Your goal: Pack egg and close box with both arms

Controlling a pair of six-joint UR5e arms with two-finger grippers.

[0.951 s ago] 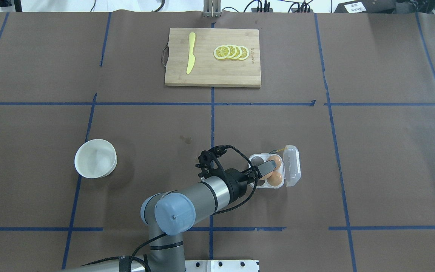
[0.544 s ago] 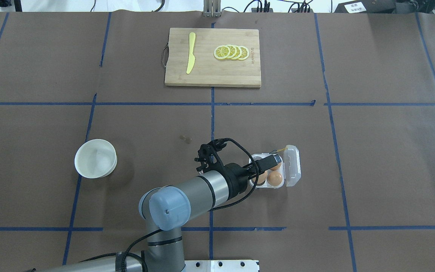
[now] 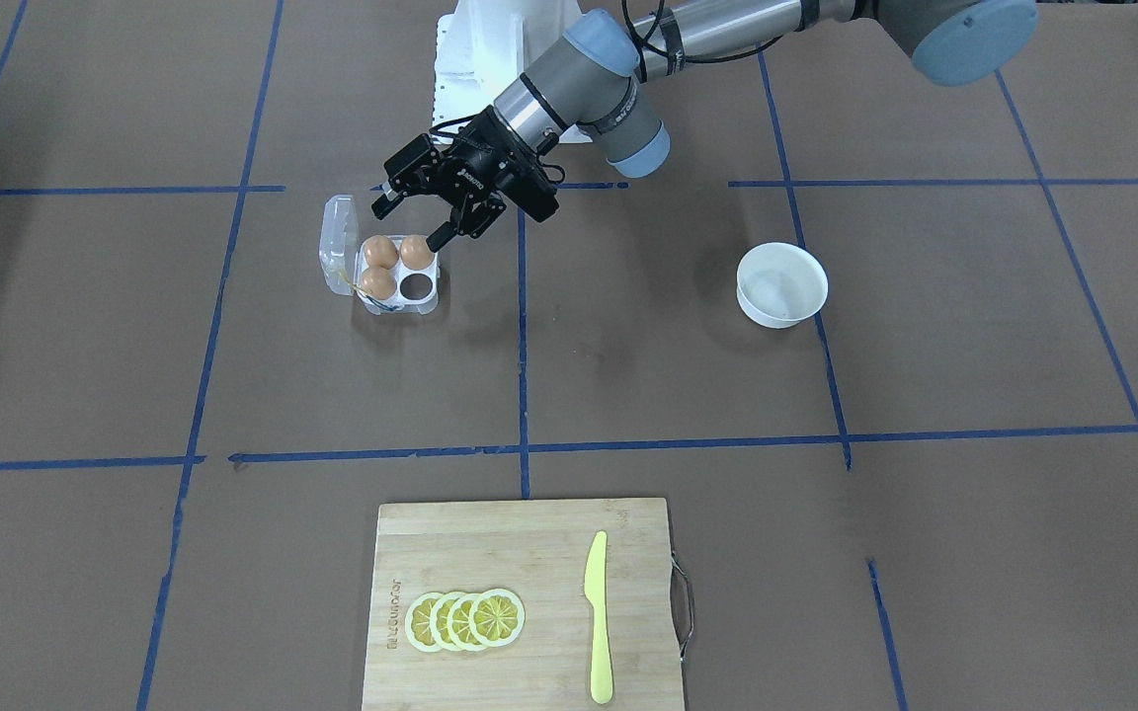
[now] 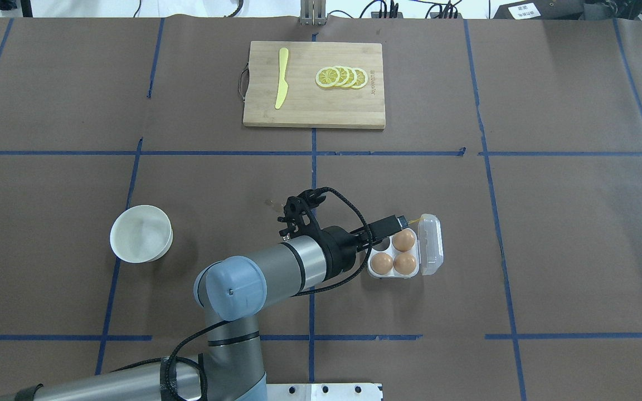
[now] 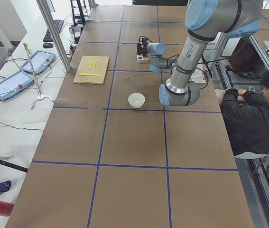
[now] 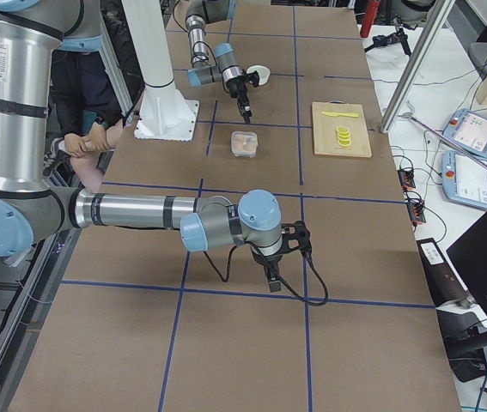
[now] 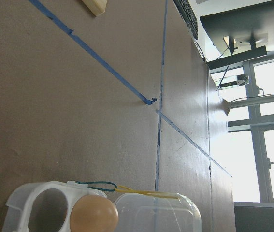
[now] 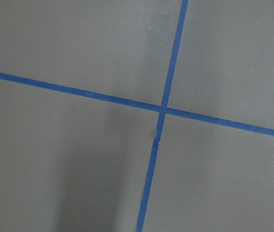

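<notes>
The clear four-cup box (image 4: pixel 370 272) stands open, its lid (image 4: pixel 431 252) laid out to the right. Three brown eggs sit in it: far right (image 4: pixel 404 240), near left (image 4: pixel 381 263) and near right (image 4: pixel 405 263). Its far-left cup (image 3: pixel 418 286) is empty, and a yellow string (image 7: pixel 146 193) lies at the hinge. My left gripper (image 3: pixel 413 222) is open and empty, just above the box's left side. My right gripper (image 6: pixel 272 280) shows only in the right side view, far from the box; I cannot tell whether it is open or shut.
A white bowl (image 4: pixel 141 234) stands to the left of my left arm. A wooden cutting board (image 4: pixel 310 108) at the far middle carries lemon slices (image 4: pixel 342 77) and a yellow knife (image 4: pixel 281 84). Blue tape lines cross the brown table cover.
My left gripper had an egg over the box, set it in the near-left cup, opened, and drew back up and to the left. The box now holds three eggs.
</notes>
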